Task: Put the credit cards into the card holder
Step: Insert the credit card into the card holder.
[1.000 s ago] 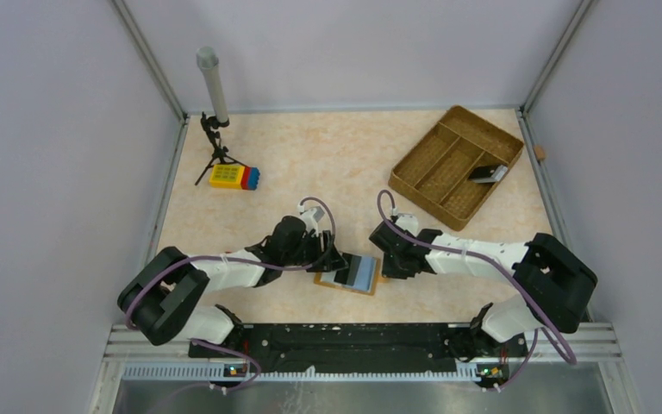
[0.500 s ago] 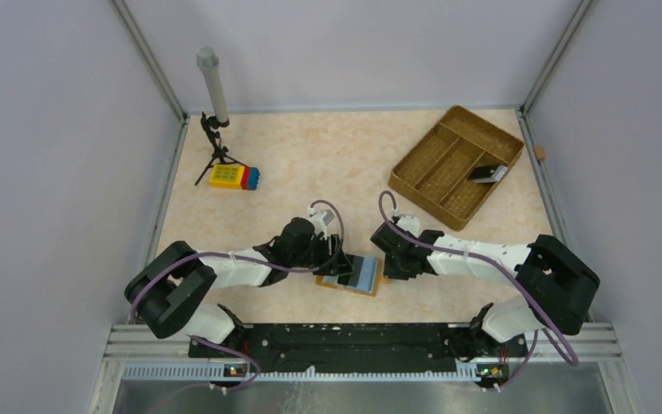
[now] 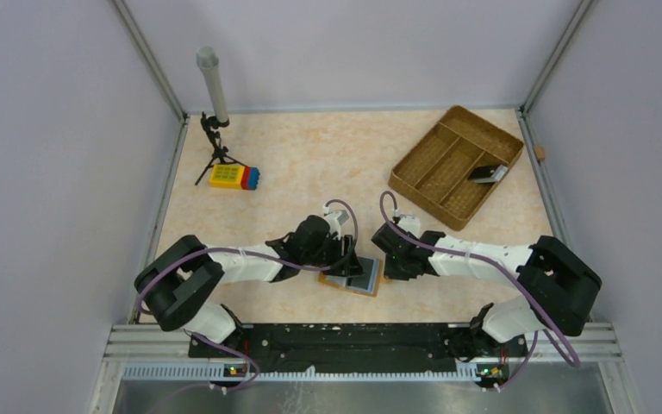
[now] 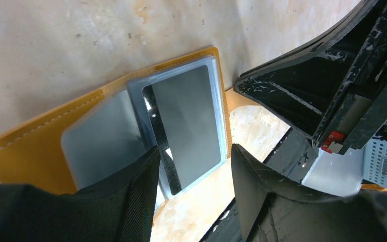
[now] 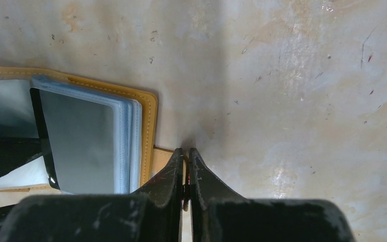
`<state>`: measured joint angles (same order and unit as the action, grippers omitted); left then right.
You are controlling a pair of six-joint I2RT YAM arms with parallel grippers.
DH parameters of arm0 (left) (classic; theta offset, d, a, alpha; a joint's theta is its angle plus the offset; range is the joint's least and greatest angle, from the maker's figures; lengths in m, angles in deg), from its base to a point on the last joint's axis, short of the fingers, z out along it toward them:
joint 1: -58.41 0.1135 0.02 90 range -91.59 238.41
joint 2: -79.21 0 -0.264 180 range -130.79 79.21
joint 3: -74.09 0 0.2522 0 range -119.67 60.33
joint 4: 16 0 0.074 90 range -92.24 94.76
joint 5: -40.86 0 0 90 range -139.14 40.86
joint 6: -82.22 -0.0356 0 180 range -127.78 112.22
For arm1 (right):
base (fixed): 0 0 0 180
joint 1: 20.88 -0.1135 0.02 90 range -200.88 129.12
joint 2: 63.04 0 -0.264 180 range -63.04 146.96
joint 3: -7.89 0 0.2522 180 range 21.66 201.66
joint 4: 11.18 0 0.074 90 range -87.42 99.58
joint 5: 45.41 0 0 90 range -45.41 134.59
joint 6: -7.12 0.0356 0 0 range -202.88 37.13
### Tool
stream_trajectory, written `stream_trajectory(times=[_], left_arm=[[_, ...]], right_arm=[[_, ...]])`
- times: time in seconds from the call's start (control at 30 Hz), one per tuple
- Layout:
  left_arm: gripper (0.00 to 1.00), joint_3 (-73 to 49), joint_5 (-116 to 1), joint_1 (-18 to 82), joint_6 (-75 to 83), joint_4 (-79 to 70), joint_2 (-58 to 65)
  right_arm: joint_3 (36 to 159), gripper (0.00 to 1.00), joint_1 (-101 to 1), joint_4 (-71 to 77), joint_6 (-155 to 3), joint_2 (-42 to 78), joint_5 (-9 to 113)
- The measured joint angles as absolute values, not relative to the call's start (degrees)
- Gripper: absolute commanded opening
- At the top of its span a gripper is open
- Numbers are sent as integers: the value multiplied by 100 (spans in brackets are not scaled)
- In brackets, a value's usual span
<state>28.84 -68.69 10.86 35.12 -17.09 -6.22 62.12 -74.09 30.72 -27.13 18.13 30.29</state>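
The left gripper (image 4: 194, 150) has its jaws partly apart, one black finger (image 4: 136, 201) on each side of the near end of a dark grey flat rectangular card (image 4: 186, 116). It cannot be told whether the fingers press on the card's edges or only stand beside them. The card lies inside a clear, slightly bluish plastic sleeve (image 4: 101, 141) of the small orange-tan leather card holder (image 4: 25, 151). This holder is spread open and flat on the beige marbled table (image 3: 327, 155), with pale stitching along its border. The card's near corner lies within the sleeve, between the two fingers.

Just on the other side of the holder is the right gripper (image 5: 186, 154). Its jaws are closed together, and the tips are low on the table, touching a small tan tab at the holder's edge. From the right wrist view the same card looks smooth and grey with a black rim.

Well apart, at the far right of the table, stands a large brown woven tray (image 3: 423, 142) with several compartments. In its right compartment lies one more dark card (image 3: 485, 174), tilted. At the far left there is a yellow, red and blue toy block (image 3: 234, 177), just beside a small black tripod (image 3: 215, 142) carrying a grey tube.
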Motion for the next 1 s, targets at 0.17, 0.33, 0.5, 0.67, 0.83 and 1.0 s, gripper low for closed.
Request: stream_trajectory(times=[0.17,0.33,0.5,0.67,0.83,1.0], left_arm=[[57,2685,-6733,922,3512,-1545,-722],[59,2497,-6585,741,3470,-1368,-760],[71,2460,-6451,693,3409,-1189,-687],[85,2456,-6093,677,3265,-566,45],[93,2344,-5398,734,3051,291,978],[96,2395,-5171,1008,2946,601,1227]], right_arm=[[6177,0,-7409,3068,-2715,1780,3022],[6177,0,-7409,3099,-2715,1769,3003],[6177,0,-7409,3123,-2711,1758,2994],[6175,6,-7409,3343,-2715,1653,2957],[6175,31,-7409,3564,-2737,1332,2948],[6182,41,-7409,3652,-2774,812,2972]])
